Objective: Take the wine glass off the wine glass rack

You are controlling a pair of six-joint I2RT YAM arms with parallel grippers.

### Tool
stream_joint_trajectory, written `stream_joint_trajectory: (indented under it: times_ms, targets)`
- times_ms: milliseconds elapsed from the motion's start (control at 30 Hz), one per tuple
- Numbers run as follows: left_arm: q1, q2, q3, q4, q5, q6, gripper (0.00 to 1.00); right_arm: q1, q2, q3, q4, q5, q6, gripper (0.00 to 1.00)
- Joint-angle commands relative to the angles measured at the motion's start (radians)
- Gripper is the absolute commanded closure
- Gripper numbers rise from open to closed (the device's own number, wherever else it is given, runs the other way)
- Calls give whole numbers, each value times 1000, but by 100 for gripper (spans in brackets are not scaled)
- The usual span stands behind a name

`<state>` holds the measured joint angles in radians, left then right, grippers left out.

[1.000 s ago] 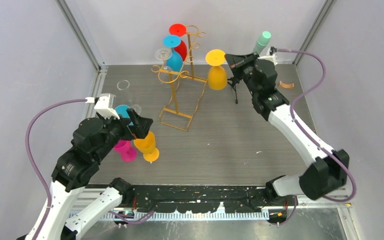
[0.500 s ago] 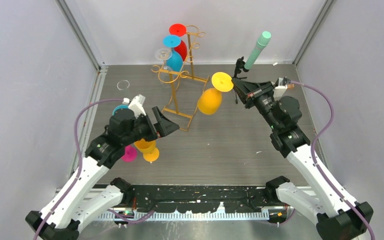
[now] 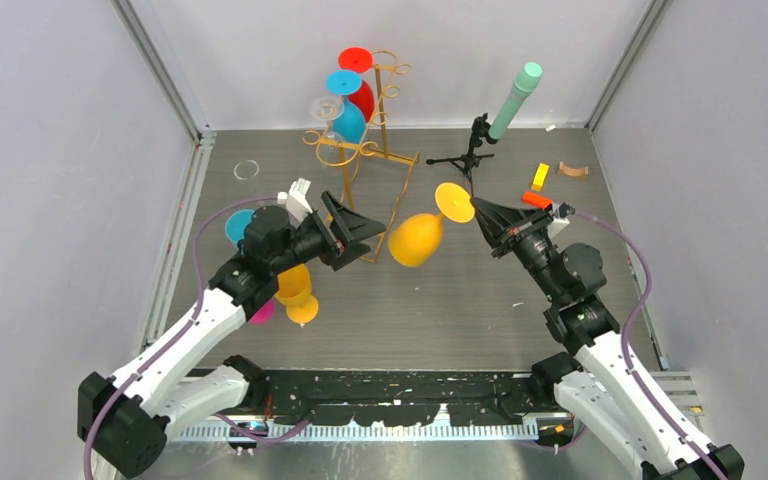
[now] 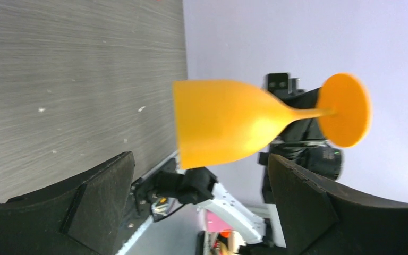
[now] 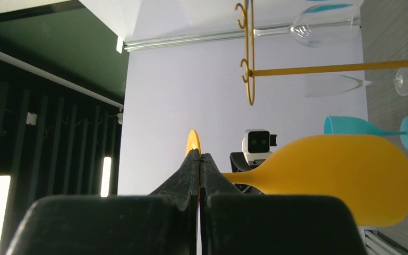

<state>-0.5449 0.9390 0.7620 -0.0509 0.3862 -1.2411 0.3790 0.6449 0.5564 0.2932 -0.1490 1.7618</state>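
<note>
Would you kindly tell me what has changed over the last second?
The right gripper, shut on the foot of the orange wine glass, carried it from beside the gold wire rack toward mid-table, tipping it sideways. The open left gripper swung in from the left to face its bowl. The red glass, blue glass and clear glass on the rack stayed put.

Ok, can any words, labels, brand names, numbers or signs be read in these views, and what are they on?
No text can be read in any view.
The orange wine glass is plain, with no print or logo.
The wine glass rack is bare gold wire, with no tag.
Nothing else in view shows legible writing. Any marking there is too small or blurred to tell.
</note>
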Motion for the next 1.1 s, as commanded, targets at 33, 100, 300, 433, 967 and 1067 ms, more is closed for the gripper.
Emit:
stream_joint_trajectory:
  times_ms: [33, 100, 300, 433, 967, 1067]
  targets:
    - [-35, 43, -10, 199, 47, -160, 0, -3, -84, -64, 100, 2, 114, 100]
    - [-50, 56, -10, 222, 41, -182, 0, -3, -99, -80, 116, 2, 132, 100]
    - [-108, 74, -16, 275, -6, -245, 0, -3, -137, -109, 151, 7, 209, 100]
    - [-142, 87, -20, 371, -17, -311, 0, -4, -114, -109, 190, -10, 239, 100]
    - [-204, -19, -111, 636, -136, -365, 85, -3, -47, -149, 248, -6, 317, 100]
    - [-204, -63, -113, 574, -159, -327, 100, -3, -41, -139, 241, -2, 317, 100]
